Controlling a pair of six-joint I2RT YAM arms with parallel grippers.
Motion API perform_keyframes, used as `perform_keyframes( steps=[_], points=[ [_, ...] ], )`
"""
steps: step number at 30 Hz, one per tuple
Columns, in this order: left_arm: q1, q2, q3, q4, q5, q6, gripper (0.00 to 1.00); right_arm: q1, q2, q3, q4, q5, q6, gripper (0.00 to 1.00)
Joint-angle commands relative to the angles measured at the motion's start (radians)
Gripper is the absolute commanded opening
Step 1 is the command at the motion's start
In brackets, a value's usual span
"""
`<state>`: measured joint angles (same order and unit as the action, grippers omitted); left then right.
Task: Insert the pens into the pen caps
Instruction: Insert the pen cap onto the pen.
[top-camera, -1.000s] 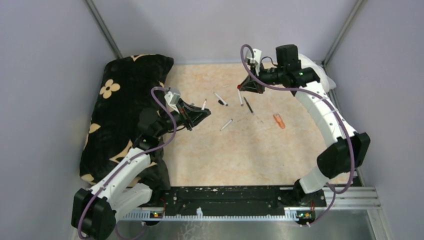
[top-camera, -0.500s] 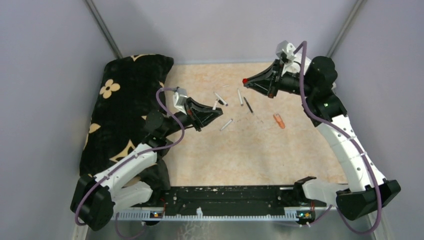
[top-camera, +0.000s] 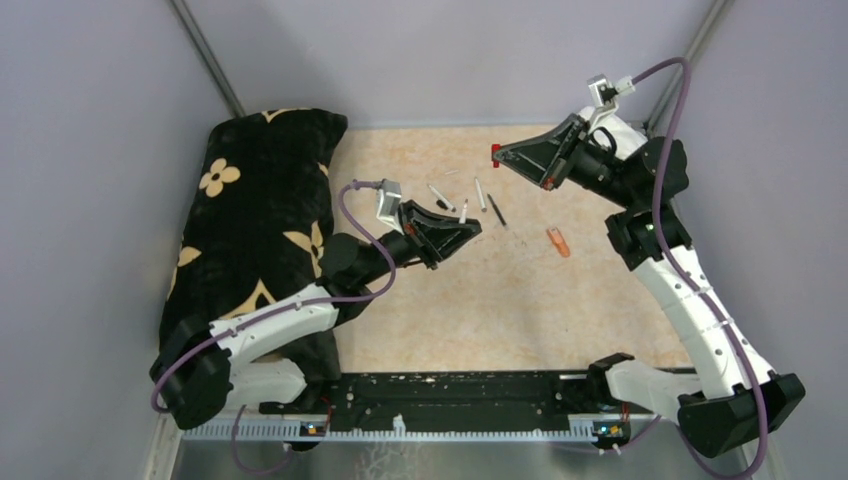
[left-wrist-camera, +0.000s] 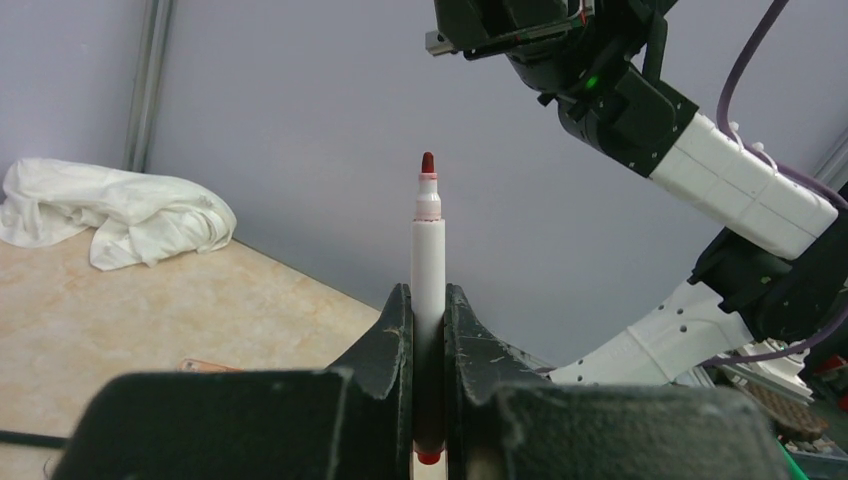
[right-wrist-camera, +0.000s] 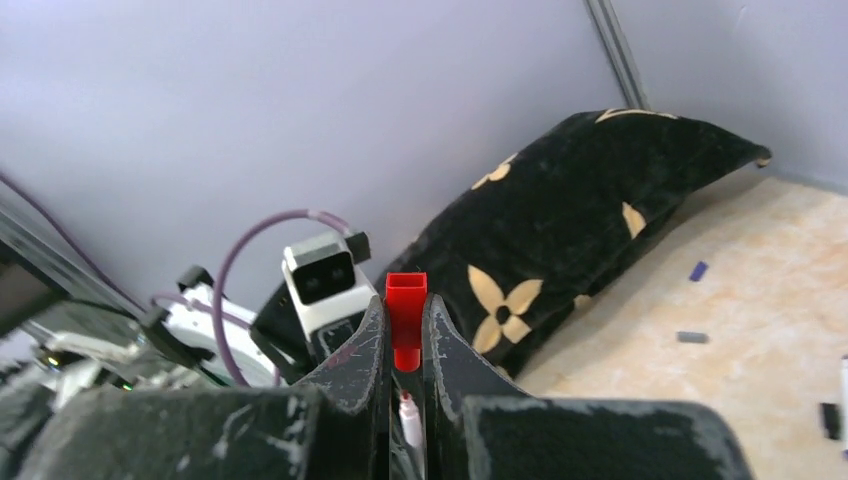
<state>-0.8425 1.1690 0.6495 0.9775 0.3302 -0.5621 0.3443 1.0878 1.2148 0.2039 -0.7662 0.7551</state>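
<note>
A robotics lab test cell: plain lilac wall panels (top-camera: 440, 50) on aluminium posts (top-camera: 205, 55) box in a marbled beige bench (top-camera: 480, 300), while the cabled left arm (top-camera: 270, 325) and right arm (top-camera: 692, 292) stand bolted to a black mounting rail (top-camera: 450, 395) along its near edge.

Lilac walls (top-camera: 440, 50), beige marbled tabletop (top-camera: 500, 300)

Bright, even, diffuse light from above in all three views. Surface (top-camera: 500, 300) carries only faint, soft shadows; no glare. Overhead view sharp to its corners. Wrist views: near fingers (left-wrist-camera: 385, 350) dark, slightly soft along bottom edge; backgrounds fairly sharp.
</note>
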Motion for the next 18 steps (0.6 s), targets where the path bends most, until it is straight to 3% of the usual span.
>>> perform_keyframes(
  steps=[1, 18],
  points=[
    [-0.039, 0.041, 0.069, 0.087, -0.094, -0.024, 0.0, 0.0, -0.048, -0.023, 0.088, 0.08, 0.231, 0.0],
    [-0.148, 0.133, 0.167, 0.121, -0.163, -0.007, 0.0, 0.02, -0.082, -0.079, 0.083, 0.063, 0.242, 0.0]
  ],
)
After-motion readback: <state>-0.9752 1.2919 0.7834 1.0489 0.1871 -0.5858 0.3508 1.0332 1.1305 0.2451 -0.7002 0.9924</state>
